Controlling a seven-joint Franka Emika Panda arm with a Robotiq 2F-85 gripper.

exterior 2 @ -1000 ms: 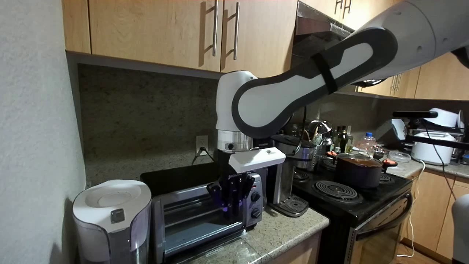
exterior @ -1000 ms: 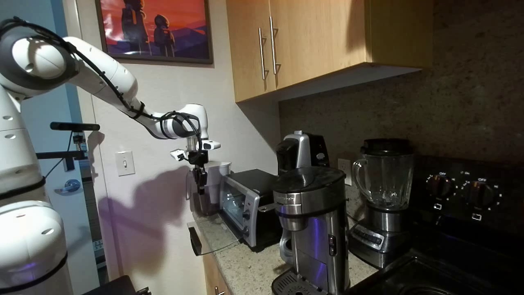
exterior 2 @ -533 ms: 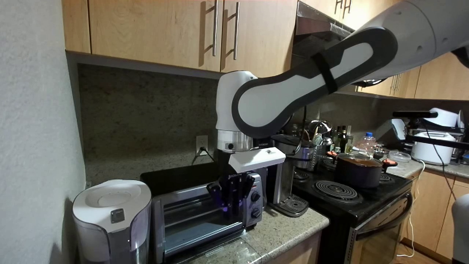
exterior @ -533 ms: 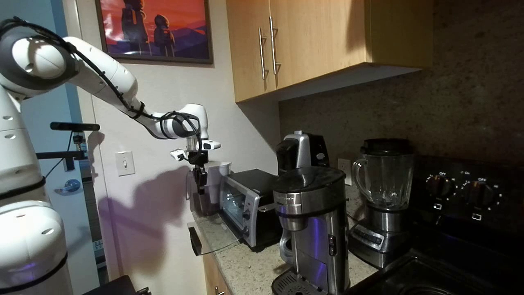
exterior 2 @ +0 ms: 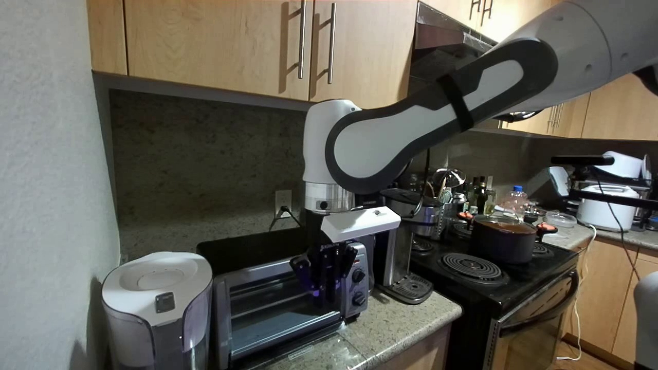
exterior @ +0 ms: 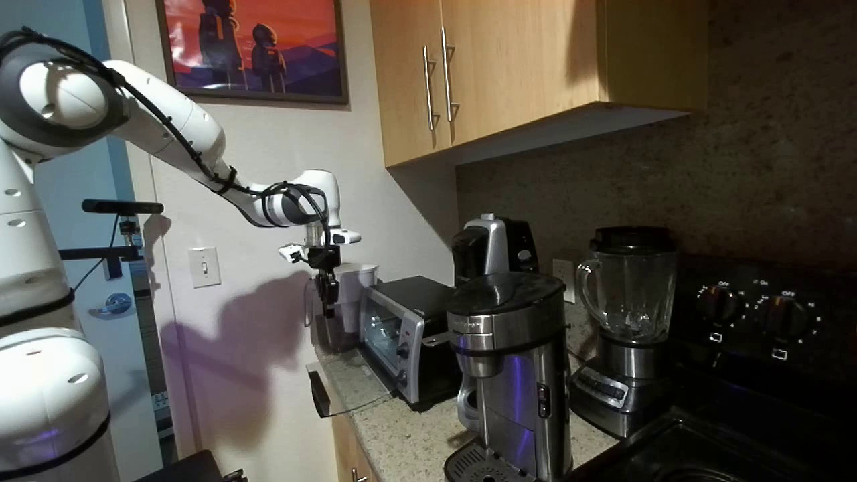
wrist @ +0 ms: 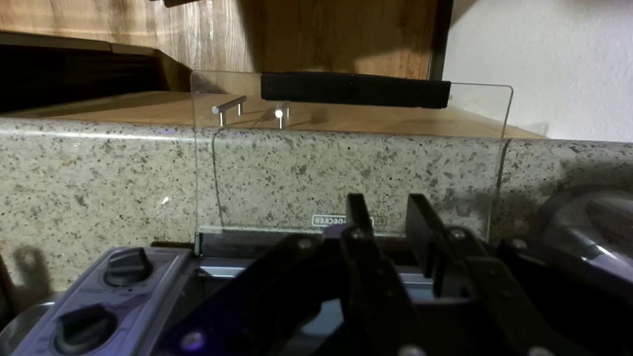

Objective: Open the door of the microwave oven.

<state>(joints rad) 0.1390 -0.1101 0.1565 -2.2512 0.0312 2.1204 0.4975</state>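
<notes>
Plainly, the door (exterior: 349, 383) of the toaster oven (exterior: 414, 341) is already down: its clear glass goes from the front of the oven out past the edge of the counter (exterior: 402, 435). Above this glass, in front of the oven, there is free air around the gripper (wrist: 387, 201). Near one end of the oven stands a steel coffee maker (exterior: 515, 381); just beside the opposite end there is a pitcher (exterior 2: 157, 280) with white lid. The fingers (wrist: 358, 217) are parted, a rather narrow gap showing between them, and they hang in front of the oven, the tips seemingly apart from the glass. The door lies about level and points away from the oven, its black handle (wrist: 355, 90) farthest out. The oven's long axis follows the counter's edge, and the handle runs parallel with it.
</notes>
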